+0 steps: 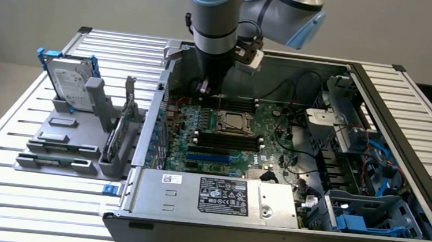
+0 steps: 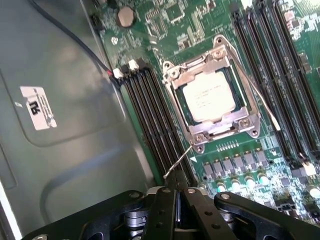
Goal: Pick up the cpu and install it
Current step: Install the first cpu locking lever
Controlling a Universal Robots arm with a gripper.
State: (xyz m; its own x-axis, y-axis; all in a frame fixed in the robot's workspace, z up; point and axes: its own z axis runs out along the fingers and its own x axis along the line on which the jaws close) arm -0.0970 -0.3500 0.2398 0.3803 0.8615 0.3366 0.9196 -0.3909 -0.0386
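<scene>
One cpu (image 2: 207,96) lies flat, face up, apparently seated in socket (image 2: 227,128); tool (image 2: 175,192) clenched empty.

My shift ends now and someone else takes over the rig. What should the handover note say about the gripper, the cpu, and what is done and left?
The gripper is shut and holds nothing. Its tip is close to the free end of the thin wire lever; whether they touch cannot be told.
The cpu lies flat inside the metal-framed socket on the motherboard.
Done: the cpu is seated in the socket.
Left: the lever is not yet latched.
</scene>
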